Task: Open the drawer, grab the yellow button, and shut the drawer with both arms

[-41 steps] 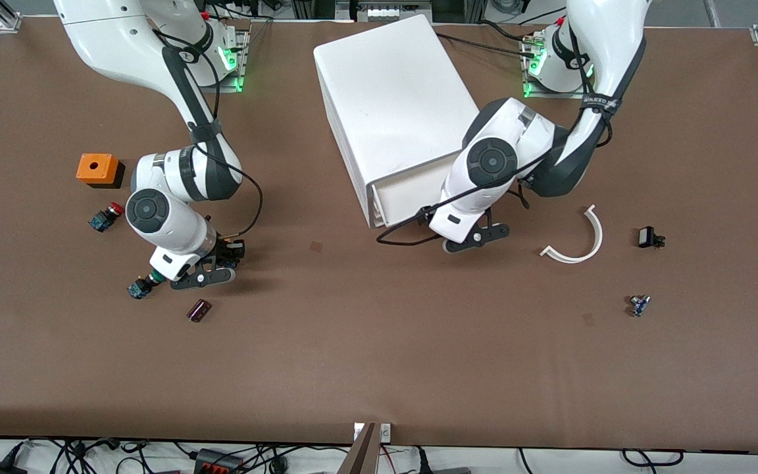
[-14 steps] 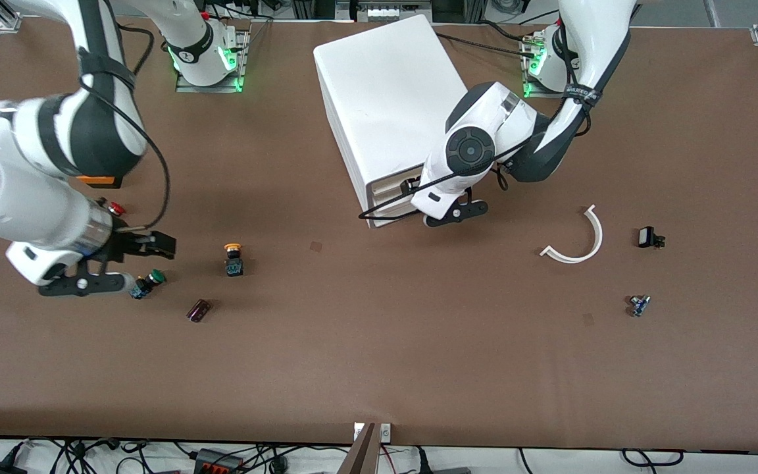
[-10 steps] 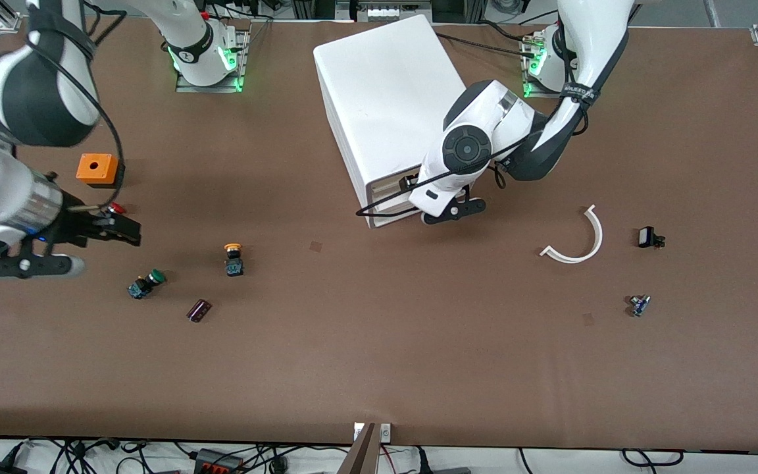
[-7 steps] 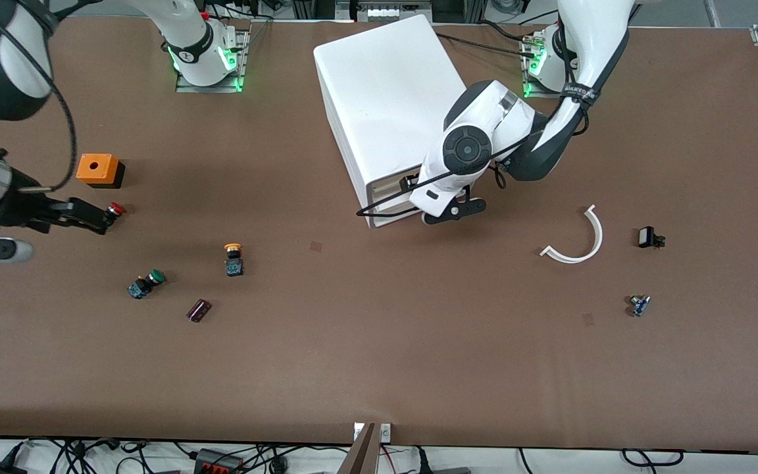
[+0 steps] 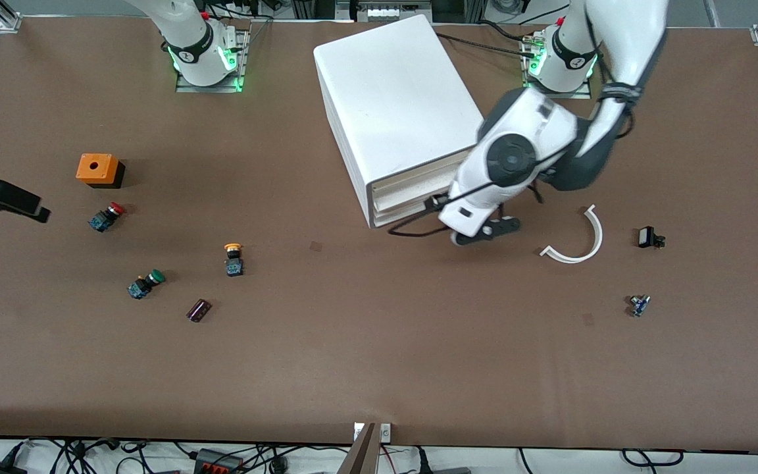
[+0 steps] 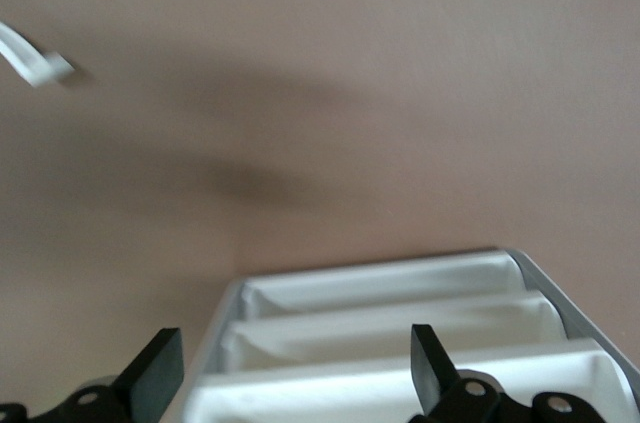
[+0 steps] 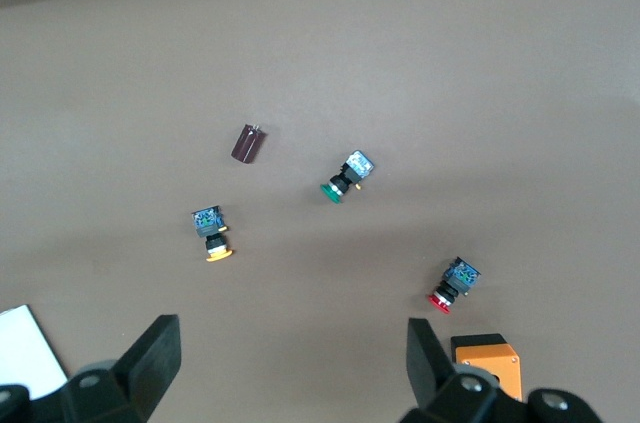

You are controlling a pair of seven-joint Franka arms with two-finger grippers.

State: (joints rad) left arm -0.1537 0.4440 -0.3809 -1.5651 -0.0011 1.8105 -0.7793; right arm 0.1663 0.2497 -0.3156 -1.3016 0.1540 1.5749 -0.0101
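The white cabinet [image 5: 392, 99] stands at the table's middle near the bases. Its uppermost drawer [image 5: 412, 179] looks shut, in line with the two lower ones; it shows in the left wrist view [image 6: 400, 388] too. My left gripper [image 5: 478, 229] is open and empty just in front of the drawer fronts [image 6: 295, 363]. The yellow-capped button [image 5: 233, 258] stands on the table toward the right arm's end [image 7: 212, 235]. My right gripper [image 5: 4, 199] is open and empty, high over the table's edge at that end [image 7: 290, 358].
Near the yellow button are a green-capped button [image 5: 145, 283], a red-capped button [image 5: 106, 216], an orange box [image 5: 97, 169] and a dark red part [image 5: 199, 309]. Toward the left arm's end lie a white arc [image 5: 580, 240], a black part [image 5: 649, 237] and a small blue part [image 5: 639, 305].
The right gripper left the yellow button on the table, rose and swung out toward the table's end. The left gripper pushed the drawer in, then drew back from the cabinet front.
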